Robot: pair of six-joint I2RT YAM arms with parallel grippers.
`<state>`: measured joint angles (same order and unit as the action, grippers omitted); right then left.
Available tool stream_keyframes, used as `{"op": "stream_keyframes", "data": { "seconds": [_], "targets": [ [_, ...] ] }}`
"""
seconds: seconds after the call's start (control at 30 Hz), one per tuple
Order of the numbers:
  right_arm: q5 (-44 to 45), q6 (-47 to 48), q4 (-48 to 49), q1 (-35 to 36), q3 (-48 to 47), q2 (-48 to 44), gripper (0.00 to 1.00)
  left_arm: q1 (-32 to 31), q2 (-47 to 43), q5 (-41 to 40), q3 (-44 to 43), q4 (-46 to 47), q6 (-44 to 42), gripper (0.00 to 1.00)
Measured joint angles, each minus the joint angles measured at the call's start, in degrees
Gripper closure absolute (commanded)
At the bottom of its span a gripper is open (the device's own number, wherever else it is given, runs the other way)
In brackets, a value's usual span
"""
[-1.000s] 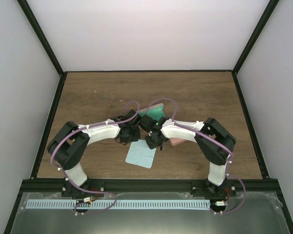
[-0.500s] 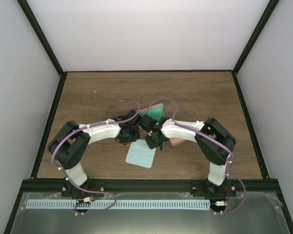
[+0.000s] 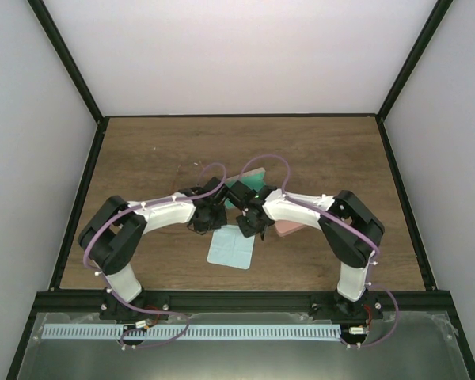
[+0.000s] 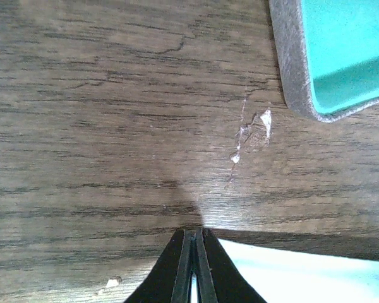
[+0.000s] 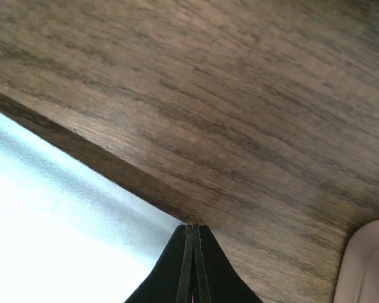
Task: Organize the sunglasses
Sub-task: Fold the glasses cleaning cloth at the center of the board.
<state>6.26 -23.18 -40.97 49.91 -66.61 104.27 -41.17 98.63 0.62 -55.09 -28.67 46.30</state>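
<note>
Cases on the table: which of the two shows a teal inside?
The grey case at the top right of the left wrist view: teal shows inside its grey rim. The other case is plain pink, peeking out beside the right arm.

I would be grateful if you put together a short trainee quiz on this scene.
1. True or false: the left gripper is wide open.
2. The inside of the grey case is: A teal, B orange, C black?
3. What is the right gripper pinching?
Key: 1 false, it is shut; 2 A; 3 the light blue cloth.
</note>
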Motion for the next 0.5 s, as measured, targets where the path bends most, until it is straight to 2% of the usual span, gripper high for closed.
{"op": "stream_keyframes", "data": {
  "seconds": [0.5],
  "targets": [
    [1.9, 3.1, -5.5, -1.5, -8.5, 3.6, 0.99, 2.8, 0.0, -0.1, -1.1, 2.3, 1.1, 0.96]
  ]
}}
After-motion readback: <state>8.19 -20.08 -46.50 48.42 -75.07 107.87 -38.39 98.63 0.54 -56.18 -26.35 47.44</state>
